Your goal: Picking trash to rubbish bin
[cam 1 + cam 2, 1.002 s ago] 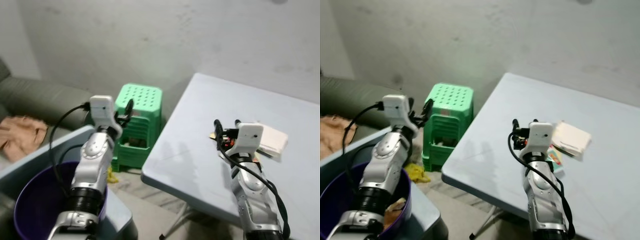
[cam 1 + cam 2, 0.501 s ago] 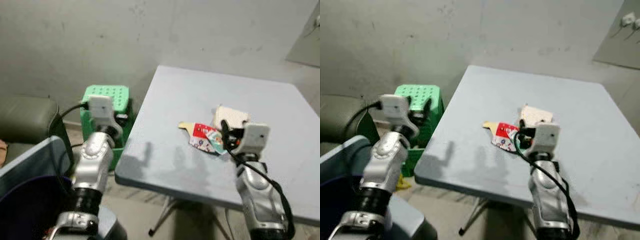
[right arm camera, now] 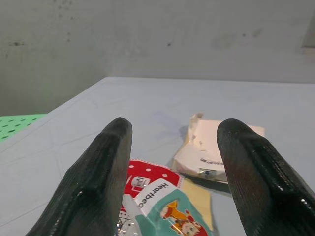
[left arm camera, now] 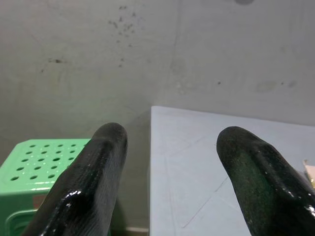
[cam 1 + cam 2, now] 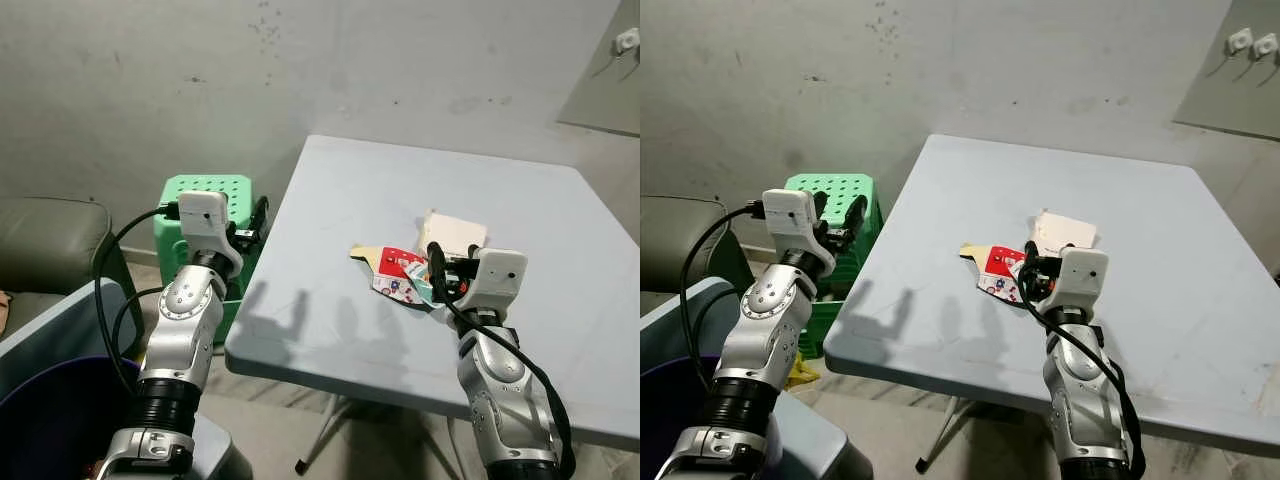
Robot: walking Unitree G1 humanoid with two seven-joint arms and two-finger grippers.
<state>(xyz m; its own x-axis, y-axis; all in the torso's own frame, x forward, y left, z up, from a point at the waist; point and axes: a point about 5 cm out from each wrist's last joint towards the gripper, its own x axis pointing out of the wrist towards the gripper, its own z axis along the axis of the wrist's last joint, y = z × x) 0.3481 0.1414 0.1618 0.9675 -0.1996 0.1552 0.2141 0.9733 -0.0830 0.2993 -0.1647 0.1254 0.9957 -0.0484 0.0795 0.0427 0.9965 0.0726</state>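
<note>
Trash wrapper (image 5: 398,277) on table (image 5: 330,300); right end effector (image 3: 170,162) spread wide, empty, above it.

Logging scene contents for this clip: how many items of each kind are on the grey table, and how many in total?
Colourful snack wrapper: 1
Pale paper packet: 1
Total on the table: 2
The right claw hovers open just short of the wrapper.
</note>
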